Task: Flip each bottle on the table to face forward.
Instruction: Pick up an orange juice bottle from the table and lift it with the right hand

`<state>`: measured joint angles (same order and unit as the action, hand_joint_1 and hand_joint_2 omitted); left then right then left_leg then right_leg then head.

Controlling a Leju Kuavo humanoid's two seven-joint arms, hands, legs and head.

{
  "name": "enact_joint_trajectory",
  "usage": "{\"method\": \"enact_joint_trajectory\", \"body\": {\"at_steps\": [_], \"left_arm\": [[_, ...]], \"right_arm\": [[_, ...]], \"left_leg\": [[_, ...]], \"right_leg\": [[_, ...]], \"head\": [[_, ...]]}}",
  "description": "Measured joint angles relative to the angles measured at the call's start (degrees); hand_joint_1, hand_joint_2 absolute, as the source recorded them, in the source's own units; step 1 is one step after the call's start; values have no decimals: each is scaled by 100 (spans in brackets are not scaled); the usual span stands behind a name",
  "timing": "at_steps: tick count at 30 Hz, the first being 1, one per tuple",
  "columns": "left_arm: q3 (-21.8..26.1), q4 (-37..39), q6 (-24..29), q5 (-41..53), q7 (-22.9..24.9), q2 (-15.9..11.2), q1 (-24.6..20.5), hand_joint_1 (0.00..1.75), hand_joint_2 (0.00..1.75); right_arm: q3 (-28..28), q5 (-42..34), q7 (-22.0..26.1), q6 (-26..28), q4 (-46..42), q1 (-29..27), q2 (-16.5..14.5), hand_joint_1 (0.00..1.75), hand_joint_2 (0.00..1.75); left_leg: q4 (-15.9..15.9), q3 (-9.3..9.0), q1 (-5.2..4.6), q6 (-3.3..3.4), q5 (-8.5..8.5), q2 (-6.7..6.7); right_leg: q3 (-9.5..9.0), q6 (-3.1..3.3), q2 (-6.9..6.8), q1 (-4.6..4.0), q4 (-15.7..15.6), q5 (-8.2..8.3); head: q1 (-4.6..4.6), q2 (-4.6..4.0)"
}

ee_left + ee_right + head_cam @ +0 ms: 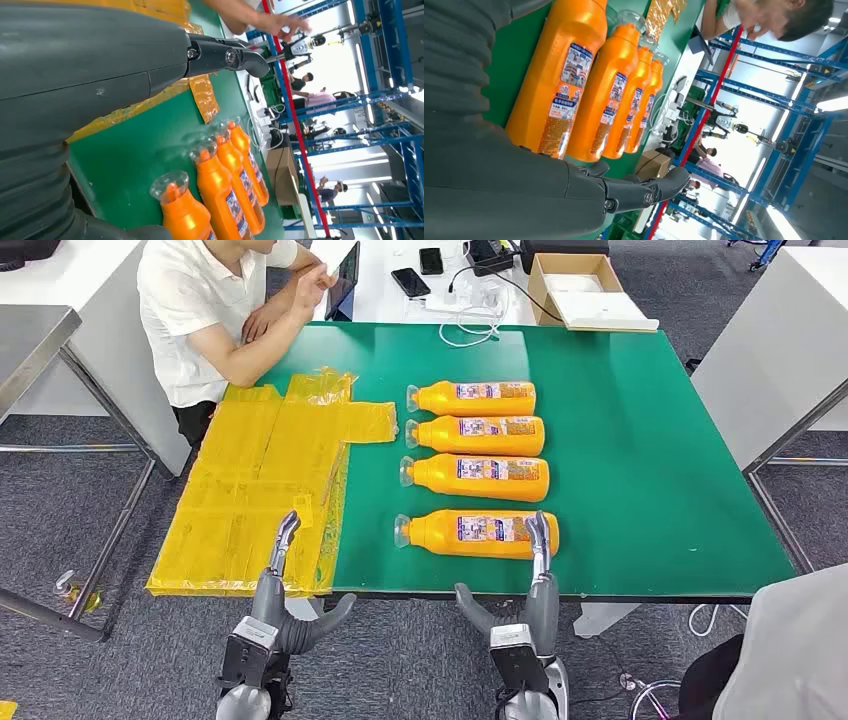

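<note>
Several orange bottles with clear caps lie on their sides in a column on the green table [640, 470], caps to the left. The nearest bottle [478, 533] [556, 90] [187, 215] lies close to the front edge; beyond it lie a second bottle [478, 477], a third bottle [477, 434] and the farthest bottle [472, 398]. My right hand [540, 570] [634, 192] is open, its fingers raised just in front of the nearest bottle's base end. My left hand [278, 575] [220, 55] is open, over the yellow sheets, holding nothing.
Yellow plastic sheets [265, 480] cover the table's left part and hang over its edge. A person in a white shirt [210, 310] leans an arm on the far left corner. Phones [411, 281], cables and a cardboard box [585, 290] lie at the back. Another person [790, 650] sits at right.
</note>
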<state>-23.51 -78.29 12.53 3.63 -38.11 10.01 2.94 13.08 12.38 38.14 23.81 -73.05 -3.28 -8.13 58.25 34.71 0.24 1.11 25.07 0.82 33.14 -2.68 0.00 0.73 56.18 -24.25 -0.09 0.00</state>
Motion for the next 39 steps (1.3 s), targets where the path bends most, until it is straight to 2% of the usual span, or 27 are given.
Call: {"method": "enact_joint_trajectory", "body": {"at_steps": [3,7,11,16,22,27,33,39], "left_arm": [[4,6,-122,-49,1,0,-42,0,175],[8,144,-350,-121,-37,19,-230,0,175],[4,406,-494,-193,-160,83,-450,0,175],[-3,542,-562,-235,-189,132,-573,0,175],[-3,585,-574,-234,-190,142,-620,0,175],[-3,586,-575,-184,-170,142,-626,0,175],[-24,610,-636,-168,-139,165,-681,0,175],[-63,646,-646,-167,-137,201,-750,0,175]], "right_arm": [[-1,270,-72,53,20,74,20,0,175],[21,1162,-400,268,304,480,187,0,175],[23,1897,-784,324,781,1042,570,0,175],[8,2644,-1283,89,1346,1665,1149,0,175],[21,3030,-1602,-171,1816,2031,1474,0,175],[89,3013,-1796,-856,2200,2195,1616,0,175],[274,2834,-1637,-1506,2542,2188,1651,0,175],[393,2787,-1569,-1600,2687,2175,1664,0,175]], "left_leg": [[0,0,0,0,0,0],[0,-1,0,4,-4,0],[2,0,-8,14,-12,3],[4,1,-17,19,-15,3],[4,3,-16,19,-14,4],[4,5,-15,19,-14,4],[4,5,-16,19,-14,4],[4,5,-16,19,-14,4]], "right_leg": [[0,0,0,0,0,0],[0,-3,0,1,0,4],[-3,-15,0,7,0,12],[-3,-23,0,17,0,17],[0,-24,0,15,0,17],[2,-24,0,13,0,16],[3,-24,0,14,-1,17],[2,-24,0,14,0,17]], "head": [[-1,0],[-1,0],[-1,0],[0,0],[-2,0],[-2,0],[-2,0],[-2,0]]}}
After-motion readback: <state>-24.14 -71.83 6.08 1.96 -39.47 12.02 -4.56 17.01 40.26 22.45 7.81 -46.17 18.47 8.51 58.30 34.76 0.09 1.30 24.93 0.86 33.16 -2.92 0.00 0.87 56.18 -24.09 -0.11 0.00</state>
